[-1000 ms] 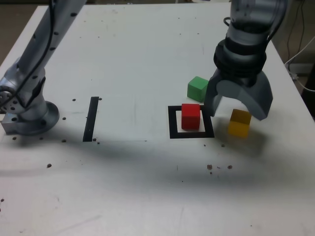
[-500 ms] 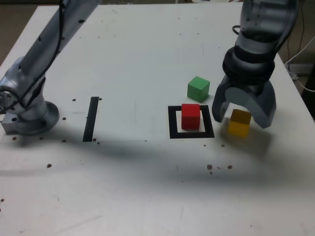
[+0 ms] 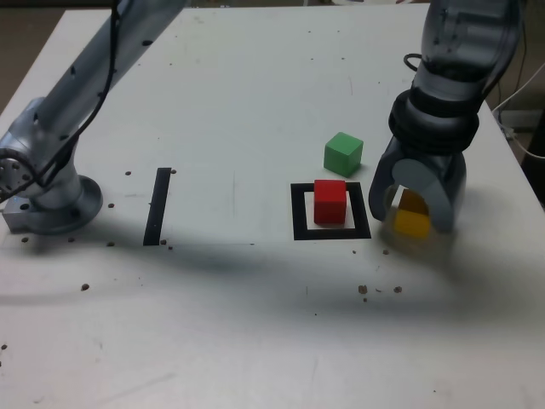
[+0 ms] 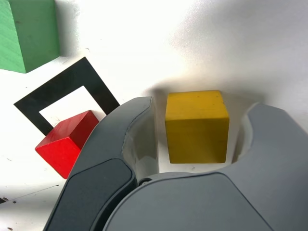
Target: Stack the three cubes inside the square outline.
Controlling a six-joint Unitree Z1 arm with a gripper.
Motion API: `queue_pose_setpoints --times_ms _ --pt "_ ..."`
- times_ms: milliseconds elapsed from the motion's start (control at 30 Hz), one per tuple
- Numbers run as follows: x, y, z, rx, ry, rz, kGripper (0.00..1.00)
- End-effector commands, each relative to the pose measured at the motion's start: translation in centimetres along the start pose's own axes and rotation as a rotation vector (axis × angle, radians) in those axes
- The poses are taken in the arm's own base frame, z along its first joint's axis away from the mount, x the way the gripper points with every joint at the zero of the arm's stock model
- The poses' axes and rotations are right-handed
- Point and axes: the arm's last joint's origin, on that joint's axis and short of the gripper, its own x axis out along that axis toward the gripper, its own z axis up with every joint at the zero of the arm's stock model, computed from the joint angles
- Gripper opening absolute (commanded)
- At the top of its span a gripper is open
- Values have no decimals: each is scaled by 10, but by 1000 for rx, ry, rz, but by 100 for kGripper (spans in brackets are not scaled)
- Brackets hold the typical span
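The yellow cube (image 3: 413, 218) stands on the white table just to the exterior view's right of the square outline (image 3: 300, 213). My gripper (image 3: 413, 232) is lowered over it with one finger on each side. The wrist view shows the yellow cube (image 4: 197, 126) between the grey fingers (image 4: 130, 139), with a narrow gap left on both sides, so the gripper (image 4: 199, 106) is open around it. The red cube (image 3: 330, 201) sits inside the outline (image 4: 72, 82). The green cube (image 3: 343, 153) rests just behind the outline, and shows in the wrist view too (image 4: 26, 33).
A straight black tape strip (image 3: 157, 206) lies at the exterior view's left of centre. The arm's base (image 3: 51, 200) stands at the far left. Cables (image 3: 524, 94) hang past the table's right edge. Small dark specks dot the tabletop.
The gripper has dropped down around the yellow cube and its fingers have drawn in from wide apart to close beside it. None of the cubes has moved.
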Motion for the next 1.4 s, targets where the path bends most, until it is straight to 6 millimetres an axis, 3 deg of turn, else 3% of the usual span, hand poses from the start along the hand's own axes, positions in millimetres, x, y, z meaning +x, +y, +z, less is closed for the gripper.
queue_pose_setpoints --times_ms 0,367,533,700,900,1200,1367 --pt "2 0 1 -1 3 2 53" --pt "0 -1 -2 -21 -3 0 27" --pt "-11 -2 -9 -29 -19 10 24" --pt "-36 -6 -29 -53 -37 28 24" --pt "-64 -12 -69 -129 -52 29 24" --pt "-25 -17 -90 -231 44 -100 24" --pt "-23 -18 -92 -244 37 -114 24"
